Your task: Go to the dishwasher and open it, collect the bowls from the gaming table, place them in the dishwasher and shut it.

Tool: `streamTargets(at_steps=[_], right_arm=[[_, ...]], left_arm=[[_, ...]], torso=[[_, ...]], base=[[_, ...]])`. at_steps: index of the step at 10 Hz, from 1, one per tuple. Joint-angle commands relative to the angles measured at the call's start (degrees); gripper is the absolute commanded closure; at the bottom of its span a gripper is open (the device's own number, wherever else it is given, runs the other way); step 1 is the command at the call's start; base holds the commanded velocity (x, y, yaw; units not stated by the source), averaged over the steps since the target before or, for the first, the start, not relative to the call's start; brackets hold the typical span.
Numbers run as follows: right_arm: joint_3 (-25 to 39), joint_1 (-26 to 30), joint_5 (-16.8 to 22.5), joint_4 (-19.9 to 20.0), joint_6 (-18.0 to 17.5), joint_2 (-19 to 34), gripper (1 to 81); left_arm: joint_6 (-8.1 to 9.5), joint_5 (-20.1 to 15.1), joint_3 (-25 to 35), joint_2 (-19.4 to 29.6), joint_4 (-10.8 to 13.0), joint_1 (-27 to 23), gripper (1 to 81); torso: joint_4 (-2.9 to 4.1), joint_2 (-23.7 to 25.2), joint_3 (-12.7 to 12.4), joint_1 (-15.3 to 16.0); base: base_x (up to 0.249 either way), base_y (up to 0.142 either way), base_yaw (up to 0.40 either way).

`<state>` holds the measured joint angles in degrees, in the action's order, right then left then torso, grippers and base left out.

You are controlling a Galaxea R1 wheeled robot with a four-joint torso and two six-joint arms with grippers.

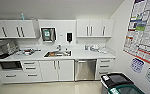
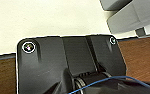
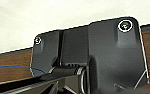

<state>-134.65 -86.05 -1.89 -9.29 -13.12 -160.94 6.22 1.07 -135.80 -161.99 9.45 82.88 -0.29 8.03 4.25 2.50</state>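
From my head camera I look across a small kitchenette. A white tabletop (image 1: pixel 86 53) runs along the back wall, with a steel sink (image 1: pixel 58 53) set into it near the middle and a tap behind it. Below the tabletop, just beside the sink cabinet's double doors (image 1: pixel 57 70), sits the dishwasher (image 1: pixel 85 69): a stainless-steel front with a horizontal bar handle near its top edge, its door closed. White drawers (image 1: pixel 104 66) flank it on the far side, and more drawers and a dark built-in opening (image 1: pixel 10 65) lie at the other end. White wall cabinets (image 1: pixel 94 28) hang above, with a paper towel dispenser (image 1: pixel 48 34) and a dark soap dispenser (image 1: pixel 69 37) on the wall between them. Small items clutter the tabletop at both ends; I cannot tell what they are. Posters (image 1: pixel 143 27) cover the side wall, and two lidded bins (image 1: pixel 117 81) stand on the pale floor below them.

From my left wrist camera I see my own dark mounting plate over pale floor and a band of brown surface, with a grey shape (image 2: pixel 133 15) beyond and a thin blue cable (image 2: pixel 111 80) crossing near the lens. I cannot tell whether my left end effector is apart or together.

From my right wrist camera I see the same kind of dark plate over pale floor and a brown band. I cannot tell my right end effector's state either.
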Motion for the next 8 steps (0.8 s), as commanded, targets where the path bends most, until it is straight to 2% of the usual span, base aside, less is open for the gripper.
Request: streamTargets(at_steps=[1, 8], right_arm=[[0.8, 3.29, 2.5, 0.15, 0.2, 0.24, 1.0], [0.62, 3.29, 2.5, 0.06, 0.2, 0.07, 1.0]], left_arm=[[-0.06, -2.48, 0.63, 0.87, 0.66, -3.56, 1.0], [-0.06, -2.48, 0.45, 0.87, 0.66, -3.56, 1.0]], torso=[[0.0, 0.0, 0.0, 0.0], [0.0, 0.02, 0.0, -0.09]], base=[[0.111, 0.0, 0.0], [0.111, 0.0, 0.0]])
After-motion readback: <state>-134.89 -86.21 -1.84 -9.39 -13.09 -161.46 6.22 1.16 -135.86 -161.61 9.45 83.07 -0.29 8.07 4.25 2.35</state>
